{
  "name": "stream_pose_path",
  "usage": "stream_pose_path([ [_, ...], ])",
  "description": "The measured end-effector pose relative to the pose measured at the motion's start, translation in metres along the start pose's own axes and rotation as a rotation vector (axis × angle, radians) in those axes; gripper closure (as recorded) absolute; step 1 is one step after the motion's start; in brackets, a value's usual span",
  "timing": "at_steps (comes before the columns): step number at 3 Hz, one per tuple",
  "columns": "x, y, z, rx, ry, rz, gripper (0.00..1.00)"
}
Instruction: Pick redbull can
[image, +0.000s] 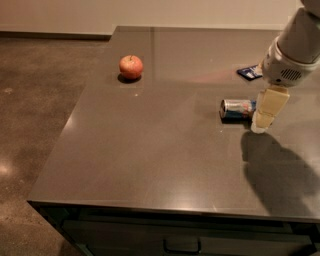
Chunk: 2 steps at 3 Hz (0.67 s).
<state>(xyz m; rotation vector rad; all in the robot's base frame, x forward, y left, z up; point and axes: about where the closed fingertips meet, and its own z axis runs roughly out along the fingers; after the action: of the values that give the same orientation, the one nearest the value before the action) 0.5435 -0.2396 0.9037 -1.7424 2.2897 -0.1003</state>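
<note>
Where the redbull can (237, 108) lies sideways, gripper (260, 126) covering one end.

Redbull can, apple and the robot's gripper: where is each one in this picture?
redbull can (237, 108), camera view, middle of its side.
apple (131, 66), camera view, middle of its red skin.
gripper (261, 122), camera view, its lower tip, at the redbull can's end away from the apple.
</note>
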Motion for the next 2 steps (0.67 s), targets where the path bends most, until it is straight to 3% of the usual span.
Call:
stream_pose_path([
  [2, 0.009, -0.017, 0.047, -0.077, 0.039, -0.01, 0.0],
])
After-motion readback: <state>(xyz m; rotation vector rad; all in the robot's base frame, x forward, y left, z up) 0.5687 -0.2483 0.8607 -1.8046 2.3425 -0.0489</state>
